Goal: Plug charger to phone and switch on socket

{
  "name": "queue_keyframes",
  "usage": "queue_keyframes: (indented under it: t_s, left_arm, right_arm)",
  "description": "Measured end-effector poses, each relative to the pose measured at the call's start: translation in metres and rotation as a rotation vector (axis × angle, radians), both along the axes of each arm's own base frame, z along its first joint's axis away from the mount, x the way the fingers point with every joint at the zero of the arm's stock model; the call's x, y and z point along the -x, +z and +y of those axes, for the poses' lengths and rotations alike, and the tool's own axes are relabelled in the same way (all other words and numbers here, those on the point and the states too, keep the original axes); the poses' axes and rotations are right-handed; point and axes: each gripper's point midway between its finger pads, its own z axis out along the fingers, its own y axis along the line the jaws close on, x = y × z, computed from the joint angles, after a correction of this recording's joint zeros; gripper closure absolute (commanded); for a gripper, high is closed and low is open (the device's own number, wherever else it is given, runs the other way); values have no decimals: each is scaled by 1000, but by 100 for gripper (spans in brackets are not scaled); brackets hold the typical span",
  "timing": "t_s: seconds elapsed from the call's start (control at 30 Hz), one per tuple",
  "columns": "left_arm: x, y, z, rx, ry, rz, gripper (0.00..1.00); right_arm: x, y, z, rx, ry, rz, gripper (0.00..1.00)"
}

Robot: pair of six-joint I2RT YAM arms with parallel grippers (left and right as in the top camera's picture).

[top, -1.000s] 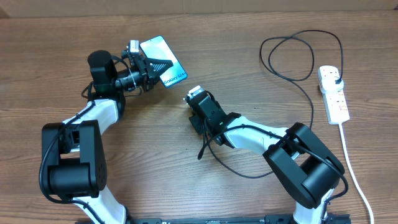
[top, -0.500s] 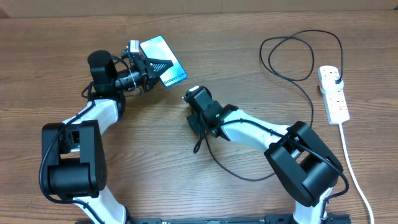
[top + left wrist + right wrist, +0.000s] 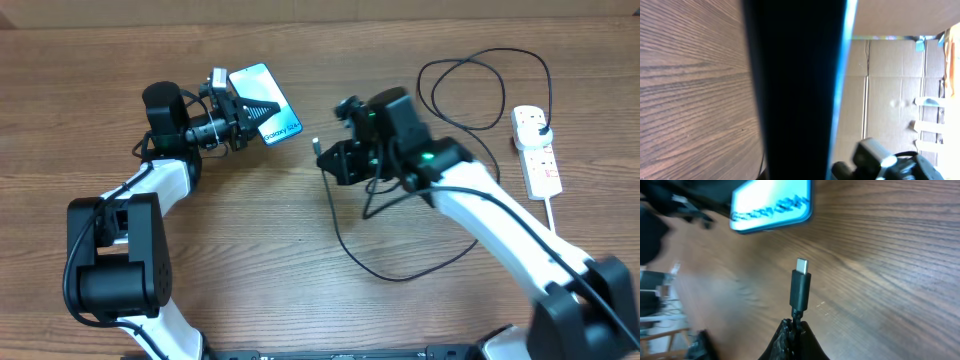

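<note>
You can read one line of print: dark lettering along the bottom edge of the phone (image 3: 262,85) screen, which in the overhead view looks like "Galaxy" followed by a short model code, possibly "S24", though it is too small to be certain. In the right wrist view the same line on the phone (image 3: 772,202) is blurred and can't be made out. The socket (image 3: 536,150) carries reddish markings, but you can't read them.

Bright and even from above, barely any shadows on the brown wood-grain table (image 3: 260,290). Left wrist: dark close-up blur down the middle. Right wrist: crisp on the thin black charger cable (image 3: 800,287), blown-out glare on the slim blue-white phone (image 3: 772,202), smeary left edge.
</note>
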Motion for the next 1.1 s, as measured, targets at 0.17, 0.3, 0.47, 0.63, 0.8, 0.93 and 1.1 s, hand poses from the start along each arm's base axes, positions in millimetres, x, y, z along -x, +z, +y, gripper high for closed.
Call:
queue_keyframes:
  t_s: [0.17,0.3,0.47,0.63,0.8,0.93,1.1]
  left_arm:
    - [5,0,-15,1,-35,0,96]
    - [11,1,-37,-2,-74,-6,96]
    - [16,3,-53,-3,-103,-21,96]
    - [13,2,-51,-6,-85,-16,96]
    - [13,3,-51,1,-86,-5,96]
    - [15,10,-52,18,-106,-29,96]
    - [18,18,-54,34,-130,-58,96]
  right_arm:
    - [20,17,2,-71,54,15,96]
    - [31,11,5,-98,91,55,96]
    - [42,-2,3,-96,104,105,96]
    - [42,-2,4,-106,106,97,96]
    - [37,2,7,-122,110,66,96]
    - [33,0,10,-133,109,71,96]
    - [29,-1,15,-158,111,73,96]
